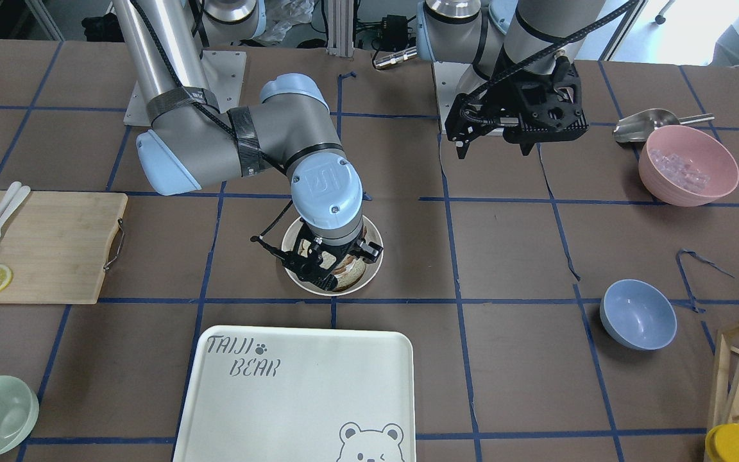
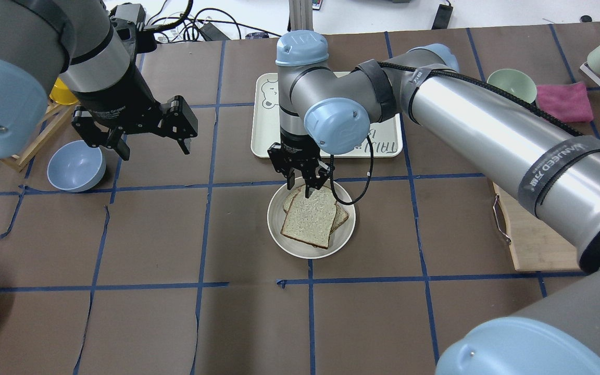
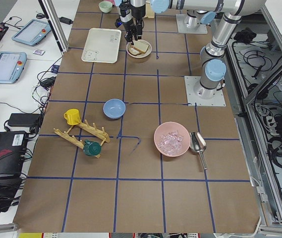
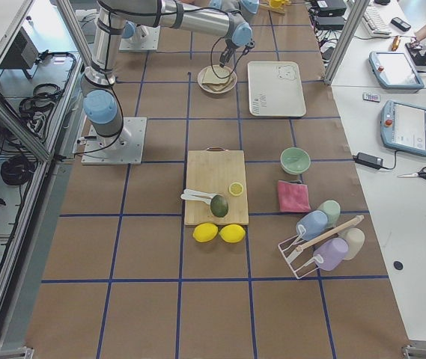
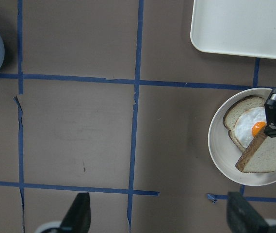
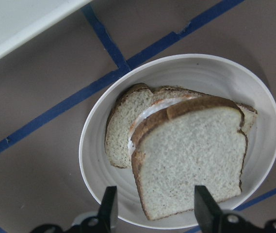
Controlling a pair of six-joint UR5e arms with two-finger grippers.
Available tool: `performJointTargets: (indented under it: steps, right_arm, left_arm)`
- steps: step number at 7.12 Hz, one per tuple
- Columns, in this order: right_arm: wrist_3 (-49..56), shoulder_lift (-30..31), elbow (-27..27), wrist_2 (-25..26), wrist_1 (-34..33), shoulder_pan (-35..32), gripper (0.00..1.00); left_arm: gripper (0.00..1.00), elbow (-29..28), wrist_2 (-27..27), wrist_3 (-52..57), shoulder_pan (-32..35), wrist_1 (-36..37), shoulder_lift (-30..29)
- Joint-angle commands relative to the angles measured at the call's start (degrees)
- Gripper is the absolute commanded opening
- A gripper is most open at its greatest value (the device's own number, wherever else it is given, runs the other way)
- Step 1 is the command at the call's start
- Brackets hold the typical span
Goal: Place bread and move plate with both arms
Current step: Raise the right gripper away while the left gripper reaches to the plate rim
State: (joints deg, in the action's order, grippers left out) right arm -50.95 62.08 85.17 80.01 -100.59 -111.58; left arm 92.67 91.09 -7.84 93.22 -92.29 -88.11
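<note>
The cream-white plate point(image 2: 290, 246) stands mid-table and holds two slices. The bare bread point(image 2: 310, 219) lies tilted on top of the slice with the fried egg point(image 5: 250, 125). In the right wrist view the bread point(image 6: 191, 160) covers most of the egg slice point(image 6: 121, 136) inside the plate point(image 6: 99, 160). My right gripper point(image 2: 300, 185) hovers just over the plate's far edge, its fingers apart and nothing between them, one tip close to the bread's edge. My left gripper point(image 2: 154, 151) hangs open and empty in the air, well to the plate's left.
The white bear-print tray point(image 2: 383, 146) lies just beyond the plate. A blue bowl point(image 2: 76, 165) sits under the left arm's side. A wooden cutting board point(image 1: 42, 247), a pink bowl point(image 1: 688, 165) and a green bowl point(image 2: 511, 85) stand farther off.
</note>
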Motion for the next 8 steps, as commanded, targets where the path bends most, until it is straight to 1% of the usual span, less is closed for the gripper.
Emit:
performJointTargets:
  steps: [1,2,4,5,6,7,8]
  right_arm:
    - [10.4,4.6,0.3,0.8,-0.2,1.9,1.00]
    - [19.2,7.3,0.3,1.5,0.7,5.8,1.00]
    - [39.4,13.1,0.8,2.4,2.1,13.1,1.00]
    - [46.7,15.0,0.8,5.2,5.6,15.7,1.00]
    - [51.3,17.8,0.8,5.9,7.1,17.3,1.00]
    - [51.6,21.0,0.6,5.7,11.6,18.2,1.00]
    - [51.9,22.8,0.5,6.9,13.4,18.7,1.00]
  left_arm:
    - [1.00,1.5,-0.7,-0.3,0.1,1.2,-2.4]
    - [1.00,4.2,-0.8,-0.7,0.2,3.1,-3.5]
    - [1.00,11.8,-1.5,-4.3,1.1,13.5,-5.7]
    - [1.00,16.0,-4.8,-8.9,3.1,19.7,-7.5]
    - [1.00,19.1,-5.7,-13.6,5.8,26.7,-9.3]
    - [1.00,21.6,-5.7,-14.0,6.8,31.2,-11.6]
    - [1.00,22.5,-5.7,-14.0,6.8,36.9,-14.3]
